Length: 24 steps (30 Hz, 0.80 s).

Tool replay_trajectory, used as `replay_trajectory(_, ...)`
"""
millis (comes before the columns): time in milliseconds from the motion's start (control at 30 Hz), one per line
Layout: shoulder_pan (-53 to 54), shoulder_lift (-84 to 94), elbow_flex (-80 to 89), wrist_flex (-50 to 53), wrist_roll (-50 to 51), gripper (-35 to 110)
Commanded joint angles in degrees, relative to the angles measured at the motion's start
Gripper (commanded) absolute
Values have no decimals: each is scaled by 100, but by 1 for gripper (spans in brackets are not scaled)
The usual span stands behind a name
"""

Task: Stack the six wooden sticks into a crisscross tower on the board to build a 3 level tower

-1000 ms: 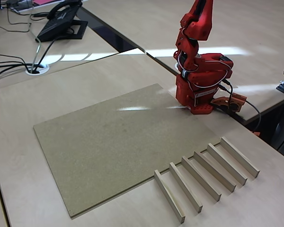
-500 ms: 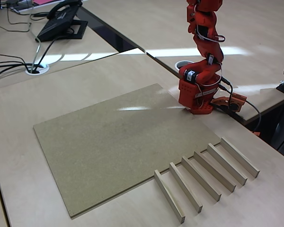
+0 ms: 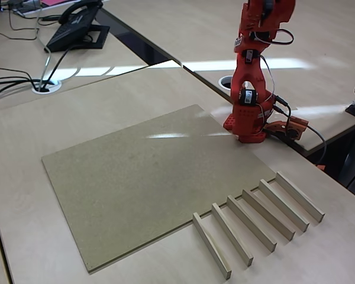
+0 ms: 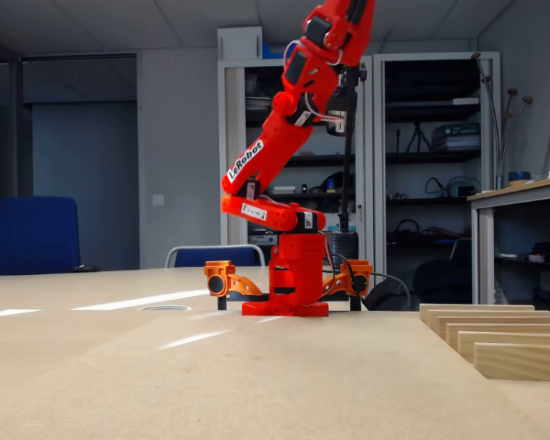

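sticks (image 3: 257, 223) lie side by side beside board (image 3: 136, 177).

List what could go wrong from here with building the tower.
1. The six wooden sticks lie side by side with narrow gaps, so the gripper's fingers may knock a neighbour while picking one.
2. They sit beside the board, near the table's edge; a nudged stick might slide off.
3. The sticks are thin, so crossed levels could shift if released unevenly.

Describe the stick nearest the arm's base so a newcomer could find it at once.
Start in a fixed view at the brownish board; to its right six wooden sticks lie in a parallel row. Yours is the end stick at the far right, closest to the red arm's base.
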Motion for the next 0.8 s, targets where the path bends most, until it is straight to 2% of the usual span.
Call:
replay_trajectory(0, -677, -1116, -923, 642, -457, 1)
replay_trajectory(133, -782, -2795, -2874, 4201, 1635, 1)
replay_trajectory(167, -817, -3155, -3226, 4843, 1767, 1)
replay_trajectory(267, -949, -3946, -3639, 4957, 536, 1)
replay_trajectory(433, -1011, -5106, -4887, 6495, -431, 0)
replay_trajectory(667, -1213, -6706, -6442, 8332, -624, 1)
replay_trajectory(767, -1389, -7128, -6662, 8895, -677, 7)
